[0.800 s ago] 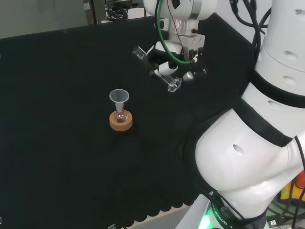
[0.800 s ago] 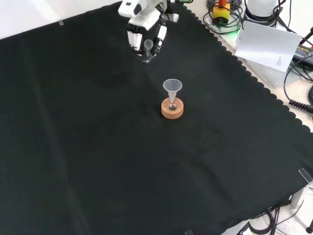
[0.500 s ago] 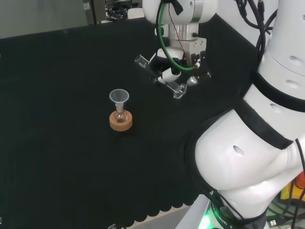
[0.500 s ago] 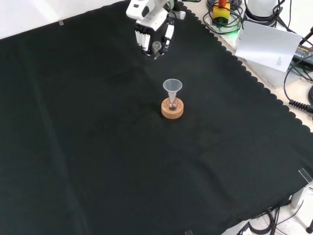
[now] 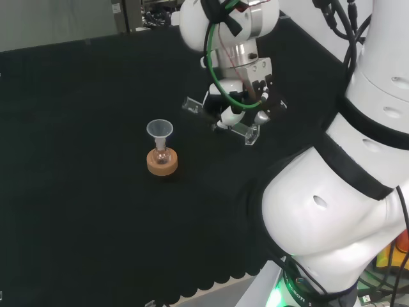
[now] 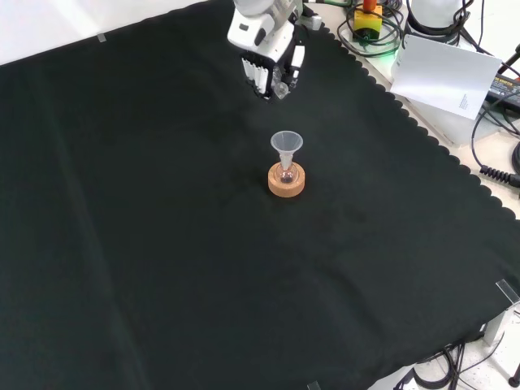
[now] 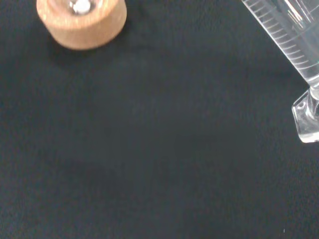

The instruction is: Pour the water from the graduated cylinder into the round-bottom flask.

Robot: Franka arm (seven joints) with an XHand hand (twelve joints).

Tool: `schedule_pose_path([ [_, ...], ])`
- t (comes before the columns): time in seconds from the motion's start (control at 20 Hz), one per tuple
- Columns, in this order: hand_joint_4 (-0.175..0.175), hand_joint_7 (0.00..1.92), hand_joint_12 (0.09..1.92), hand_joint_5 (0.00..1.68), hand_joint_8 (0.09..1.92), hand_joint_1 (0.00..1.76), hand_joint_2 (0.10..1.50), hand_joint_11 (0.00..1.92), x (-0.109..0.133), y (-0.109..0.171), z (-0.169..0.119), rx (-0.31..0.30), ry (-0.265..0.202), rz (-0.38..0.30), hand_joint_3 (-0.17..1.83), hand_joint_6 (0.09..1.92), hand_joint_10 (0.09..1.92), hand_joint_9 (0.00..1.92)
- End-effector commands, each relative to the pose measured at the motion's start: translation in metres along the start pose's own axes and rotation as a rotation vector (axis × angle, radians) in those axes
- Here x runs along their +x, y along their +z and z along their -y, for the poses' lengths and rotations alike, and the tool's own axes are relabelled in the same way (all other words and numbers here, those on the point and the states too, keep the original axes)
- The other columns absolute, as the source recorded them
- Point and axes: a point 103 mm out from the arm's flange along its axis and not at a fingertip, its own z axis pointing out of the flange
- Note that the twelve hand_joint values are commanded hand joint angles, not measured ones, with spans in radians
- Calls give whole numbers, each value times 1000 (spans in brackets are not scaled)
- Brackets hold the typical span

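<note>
A small round-bottom flask [image 5: 161, 155] sits in a cork ring stand [image 5: 162, 163] on the black cloth, with a clear funnel [image 5: 160, 130] in its neck. The flask [image 6: 286, 173] and the funnel [image 6: 286, 144] also stand near the middle of the front view. My hand [image 5: 246, 105] hovers to the right of the flask in the head view, shut on a clear graduated cylinder [image 5: 220, 119]. The cylinder lies nearly level, its mouth end toward the funnel and its foot to the right. In the wrist view the cylinder [image 7: 294, 55] with its scale marks and the cork ring [image 7: 82, 22] show. In the front view my hand [image 6: 272, 69] is above and behind the funnel.
The arm's white links [image 5: 345, 192] stand at the right of the head view. A sheet of white paper [image 6: 445, 75], cables and a yellow and red device [image 6: 367, 16] lie beyond the cloth's scalloped edge in the front view.
My hand has carried the cylinder nearer to the funnel: lower and rightward in the front view, lower in the head view. The cylinder has tipped closer to level.
</note>
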Motion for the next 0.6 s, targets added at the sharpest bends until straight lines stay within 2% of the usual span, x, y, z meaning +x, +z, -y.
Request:
schedule_pose_path([
  [0.05,-175,1117,832,910,474,1143,1155,1168,13,4,-7,82,-13,34,-2,1102,87,1378],
  [0.35,-175,1151,819,925,437,1146,1148,1176,14,-2,-15,122,-6,59,-3,1081,87,1394],
  [0.45,-175,1038,811,934,822,1215,1131,1182,14,-3,-20,159,-5,63,7,1056,87,1406],
  [0.5,-175,1001,812,932,936,1233,1130,1183,14,-4,-22,175,-1,72,8,1056,87,1410],
  [0.6,-175,970,814,930,1030,1246,1130,1185,13,-5,-24,193,7,90,7,1057,87,1414],
])
